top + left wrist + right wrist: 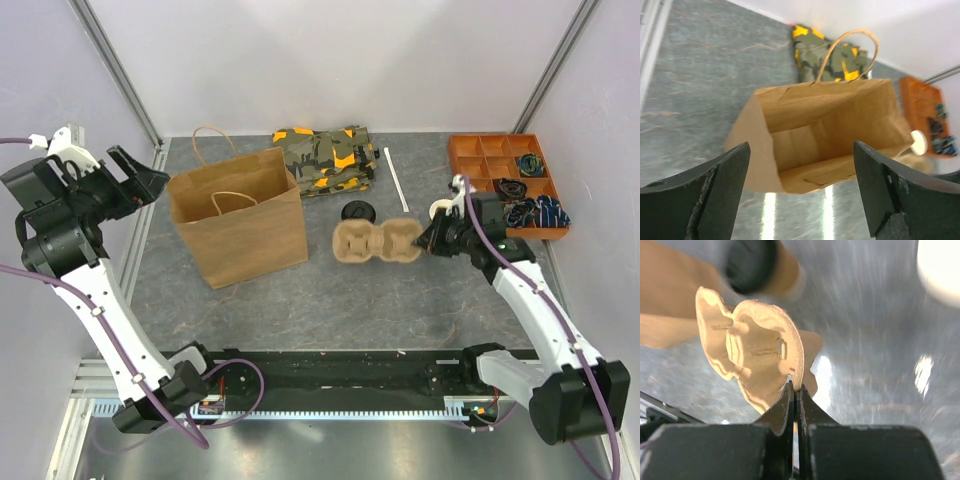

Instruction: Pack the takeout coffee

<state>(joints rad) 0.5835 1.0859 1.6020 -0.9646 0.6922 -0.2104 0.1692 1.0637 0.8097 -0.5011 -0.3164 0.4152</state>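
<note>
Top external view gives you the layout: the takeout coffee (pixel 357 212) stands on the grey table (pixel 400 300) with its round black lid facing up. It sits just behind the moulded-pulp carrier tray (pixel 378 242), to the right of the brown paper bag (pixel 240 225) and well apart from it. The cup is outside the bag and outside both wells of the tray. Your right gripper (pixel 428 240) is at the tray's right end. The right wrist view shows its two fingers pressed together on the thin rim of the tray (pixel 760 355), so that pincer is clamped on the tray, not on the cup. The tray is lifted off the table. In that same wrist view the coffee (pixel 752 262) is a blur beyond the tray. Your left gripper (pixel 140 175) hangs at the far left, beside the bag, and the left wrist view shows its jaws spread wide with nothing between them, looking down into the bag's open mouth (pixel 830 135). Behind the bag lies a folded camouflage cloth (pixel 325 158), with a white stick (pixel 397 180) to its right. An orange organiser (pixel 480 160) holding small dark items sits at the far right, and a pale round thing (pixel 440 210) lies just behind the right gripper. Any lettering on the bag or cup is too small to read.
</note>
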